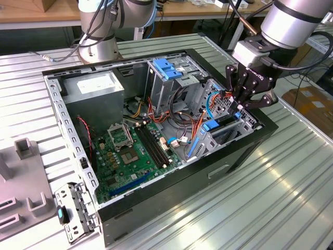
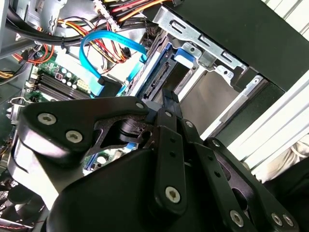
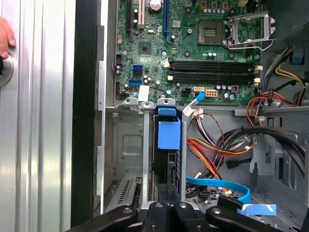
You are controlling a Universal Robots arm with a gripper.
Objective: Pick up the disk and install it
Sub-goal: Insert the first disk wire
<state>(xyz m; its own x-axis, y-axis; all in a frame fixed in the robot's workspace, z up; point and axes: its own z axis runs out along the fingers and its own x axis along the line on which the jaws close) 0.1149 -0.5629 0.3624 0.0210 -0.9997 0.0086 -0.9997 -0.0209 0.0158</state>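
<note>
Ok so, going across from the exterior view's left. Everything sits on a ribbed, silvery metal tabletop (image 1: 270,203) that throws back a fair bit of light. Far left there's a grey fixture plate (image 1: 23,177) with little blocks on it. Just beside the case corner, a loose metal bracket (image 1: 75,213) with a blue clip lies flat. A wooden workbench (image 1: 31,11) runs along the back of the room, and the arm's base (image 1: 99,47) stands on the tabletop behind the case.

Next is the open PC case (image 1: 57,114), lying on its side. There's a grey power-supply box (image 1: 96,88) in the back corner and a green motherboard (image 1: 132,153) on its floor. An upright metal cage (image 1: 166,73) with a blue top sits mid-case, with a tangle of red, yellow and blue cables (image 1: 195,122) beside it.

The disk (image 1: 212,126) is in the drive bay at the case's end toward the exterior view's right. In the first wrist view the disk (image 3: 169,137) stands on edge between the bay's metal guides. My tool (image 1: 242,108) is right over it, narrow, with the tip at the disk's end. I'm not actually pinching it, at most just touching it.

Past that there's more bare ribbed tabletop and some brown cardboard (image 1: 312,99) down off the edge. In the first wrist view a person's hand (image 3: 5,36) rests on the tabletop outside the case wall.
</note>
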